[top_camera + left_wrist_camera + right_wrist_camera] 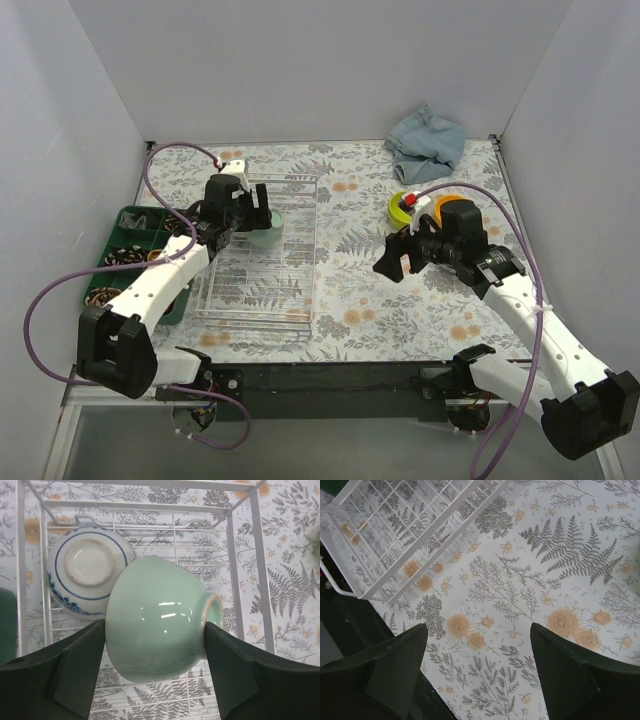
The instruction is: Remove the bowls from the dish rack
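My left gripper (258, 218) is shut on a pale green bowl (157, 617), held on its side above the far part of the white wire dish rack (300, 300); the bowl also shows in the top view (270, 228). A blue-and-white bowl (87, 575) lies upside down in the rack's far corner behind it. My right gripper (393, 260) is open and empty above the flowered tablecloth, right of the rack; the rack's corner (395, 545) shows in the right wrist view. A lime green bowl (402, 208) and an orange bowl (443, 204) sit on the table behind the right arm.
A dark green compartment tray (130, 222) with small round items stands left of the rack. A crumpled blue denim cloth (427, 142) lies at the back right. White walls close the table on three sides.
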### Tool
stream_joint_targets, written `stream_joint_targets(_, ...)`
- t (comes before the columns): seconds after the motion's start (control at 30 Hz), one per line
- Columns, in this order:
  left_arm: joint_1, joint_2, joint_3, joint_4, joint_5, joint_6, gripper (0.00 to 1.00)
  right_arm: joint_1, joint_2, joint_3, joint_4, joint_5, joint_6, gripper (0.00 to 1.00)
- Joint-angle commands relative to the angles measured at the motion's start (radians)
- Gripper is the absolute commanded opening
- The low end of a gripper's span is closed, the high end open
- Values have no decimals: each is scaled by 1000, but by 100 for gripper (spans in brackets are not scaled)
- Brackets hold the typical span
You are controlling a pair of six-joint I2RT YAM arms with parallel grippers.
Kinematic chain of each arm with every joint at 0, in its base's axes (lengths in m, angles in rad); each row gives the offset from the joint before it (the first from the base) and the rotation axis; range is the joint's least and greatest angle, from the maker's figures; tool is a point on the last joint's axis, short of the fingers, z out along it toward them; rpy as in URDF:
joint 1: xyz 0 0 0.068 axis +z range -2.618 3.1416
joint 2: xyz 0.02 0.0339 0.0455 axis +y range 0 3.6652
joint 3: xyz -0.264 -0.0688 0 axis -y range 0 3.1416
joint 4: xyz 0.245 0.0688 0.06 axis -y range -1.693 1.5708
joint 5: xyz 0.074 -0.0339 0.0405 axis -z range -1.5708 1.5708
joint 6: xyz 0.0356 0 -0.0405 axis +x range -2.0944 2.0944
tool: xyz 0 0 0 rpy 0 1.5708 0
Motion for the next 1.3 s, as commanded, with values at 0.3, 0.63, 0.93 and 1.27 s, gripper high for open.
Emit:
stream_joint_targets(0.3, -64, -117, 30, 49, 187, 413, 15, 52, 132, 120, 90, -139, -14, 91)
stream_joint_targets(0.63, -121, -183, -4, 51, 267, 662, 11, 66, 270, 220, 112, -257, -57, 91)
stream_joint_targets(0.93, -264, -244, -59, 71, 137, 860, 8, 66, 400, 352, 113, -358, -132, 90)
stream_joint_targets(1.27, -417, -283, -64, 69, 122, 1038, 0, 67, 563, 507, 96, -533, -242, 89)
